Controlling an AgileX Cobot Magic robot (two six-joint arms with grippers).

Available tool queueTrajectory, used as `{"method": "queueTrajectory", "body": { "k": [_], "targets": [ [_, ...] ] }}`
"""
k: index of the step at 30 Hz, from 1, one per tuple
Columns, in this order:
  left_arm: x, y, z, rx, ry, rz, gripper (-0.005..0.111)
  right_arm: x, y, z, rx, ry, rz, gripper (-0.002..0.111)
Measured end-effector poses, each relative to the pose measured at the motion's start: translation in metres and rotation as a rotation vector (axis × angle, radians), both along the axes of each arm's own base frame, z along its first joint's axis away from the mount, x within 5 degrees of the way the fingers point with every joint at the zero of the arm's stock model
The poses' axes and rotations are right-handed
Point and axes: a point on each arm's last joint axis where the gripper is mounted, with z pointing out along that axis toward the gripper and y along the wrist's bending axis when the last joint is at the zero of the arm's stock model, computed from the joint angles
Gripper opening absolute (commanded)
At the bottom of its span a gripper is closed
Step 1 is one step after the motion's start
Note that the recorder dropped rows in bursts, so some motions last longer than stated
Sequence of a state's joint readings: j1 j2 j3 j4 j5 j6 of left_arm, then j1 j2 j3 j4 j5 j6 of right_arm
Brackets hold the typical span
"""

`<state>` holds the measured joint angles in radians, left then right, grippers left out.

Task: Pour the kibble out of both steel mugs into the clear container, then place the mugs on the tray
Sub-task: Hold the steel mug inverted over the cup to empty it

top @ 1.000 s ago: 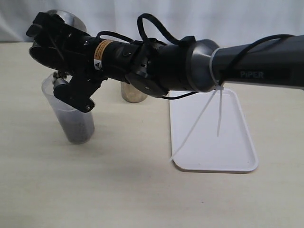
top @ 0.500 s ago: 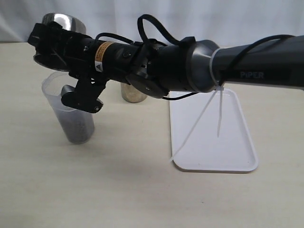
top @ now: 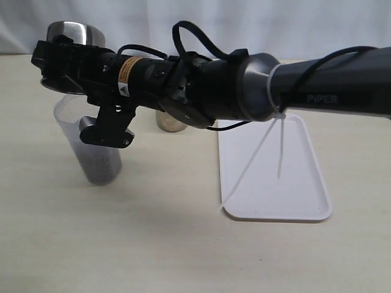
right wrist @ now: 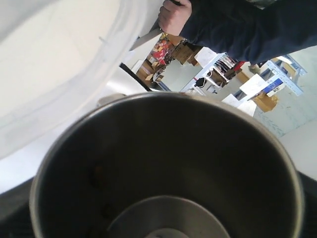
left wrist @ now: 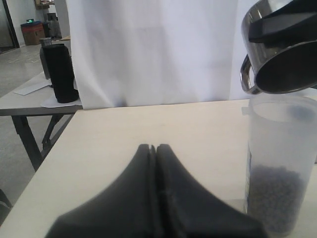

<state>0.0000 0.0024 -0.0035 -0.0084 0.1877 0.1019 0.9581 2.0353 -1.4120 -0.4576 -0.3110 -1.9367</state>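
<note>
My right gripper [top: 64, 58] reaches across to the left and is shut on a steel mug [top: 74, 30]. The mug is tipped mouth-down over the clear container [top: 96, 149]. In the left wrist view the mug [left wrist: 280, 49] hangs just above the container's [left wrist: 282, 163] rim. Dark grey kibble [left wrist: 277, 198] fills the container's lower part. The mug's inside [right wrist: 168, 168] looks dark and nearly empty. The second steel mug [top: 170, 121] stands on the table, partly hidden behind the right arm. My left gripper [left wrist: 154, 148] is shut on nothing, well above the table beside the container. The white tray [top: 287, 183] lies at the right.
The right arm [top: 244, 91] spans the scene above the table, with a white cable tie [top: 269, 146] dangling over the tray. A white curtain [left wrist: 148, 49] hangs behind the table. The table's edge [left wrist: 44, 163] runs beside my left gripper.
The right wrist has rolled further and the mug has turned with it over the container. My left gripper has not moved.
</note>
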Motion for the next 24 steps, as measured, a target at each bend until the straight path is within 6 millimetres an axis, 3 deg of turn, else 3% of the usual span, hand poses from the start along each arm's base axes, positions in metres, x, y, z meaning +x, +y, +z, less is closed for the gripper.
{"method": "queueTrajectory", "body": {
  "k": [14,24],
  "targets": [
    [0.0,0.0,0.0,0.0,0.0,0.0,0.0,-0.008,0.001,0.013,0.012,-0.022,0.016,0.005],
    [0.0,0.0,0.0,0.0,0.0,0.0,0.0,-0.011,-0.001,0.005,-0.044,-0.037,0.026,0.005]
  ]
}}
